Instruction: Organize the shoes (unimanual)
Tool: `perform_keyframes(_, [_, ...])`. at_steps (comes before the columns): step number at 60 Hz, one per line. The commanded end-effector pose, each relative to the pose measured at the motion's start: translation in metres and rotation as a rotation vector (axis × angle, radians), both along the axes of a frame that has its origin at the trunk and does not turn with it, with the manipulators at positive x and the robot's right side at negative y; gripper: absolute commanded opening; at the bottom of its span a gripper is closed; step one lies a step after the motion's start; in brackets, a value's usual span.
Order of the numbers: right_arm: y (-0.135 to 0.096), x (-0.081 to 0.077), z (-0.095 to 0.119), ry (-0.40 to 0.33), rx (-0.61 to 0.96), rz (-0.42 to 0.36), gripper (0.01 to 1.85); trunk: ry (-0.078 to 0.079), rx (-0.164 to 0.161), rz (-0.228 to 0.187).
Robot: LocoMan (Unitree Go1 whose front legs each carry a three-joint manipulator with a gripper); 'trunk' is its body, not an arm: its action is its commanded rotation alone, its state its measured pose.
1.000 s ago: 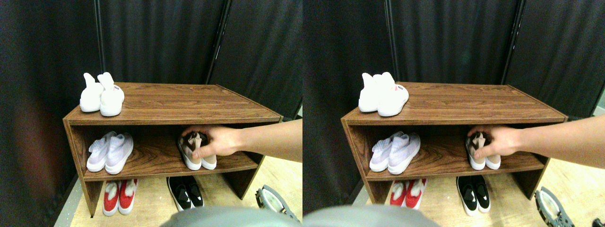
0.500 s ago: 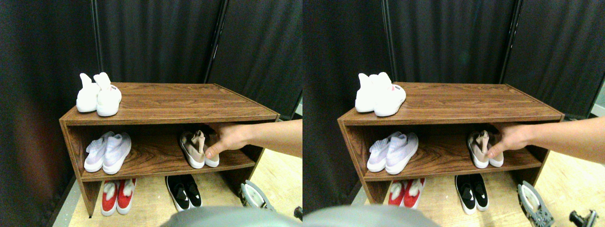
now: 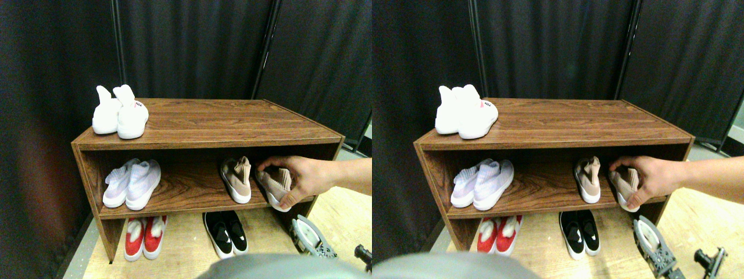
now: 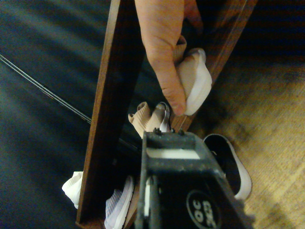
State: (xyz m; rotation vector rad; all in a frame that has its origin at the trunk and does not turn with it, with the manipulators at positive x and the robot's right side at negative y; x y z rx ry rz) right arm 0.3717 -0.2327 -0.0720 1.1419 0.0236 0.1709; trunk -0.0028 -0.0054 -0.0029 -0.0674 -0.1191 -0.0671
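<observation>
Fingers of our right gripper (image 3: 317, 247): we cannot tell their state; a person's hand (image 3: 305, 177) has pulled one beige shoe (image 3: 277, 185) rightward, away from its mate (image 3: 236, 177)

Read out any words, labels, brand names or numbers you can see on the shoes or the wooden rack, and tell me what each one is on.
No text here can be read.
Small pink mark on the all-white high-collared shoes on top of the brown wooden shoe rack: too small and blurred to read.
Beige-tan knit sneakers, one standing on the middle shelf, one under the person's hand: no lettering visible.
Pale lilac knit pair, red-and-white pair, black pair: none visible.
</observation>
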Motion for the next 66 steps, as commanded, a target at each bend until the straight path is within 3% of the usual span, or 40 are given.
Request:
perform_keyframes(1, [-0.0001, 0.0006, 0.0045, -0.029, -0.005, -0.003, 0.06, 0.024, -0.023, 0.005])
perform_keyframes(66, [0.0001, -0.0043, 0.0105, -0.052, -0.017, 0.011, 0.06, 0.033, -0.023, 0.0])
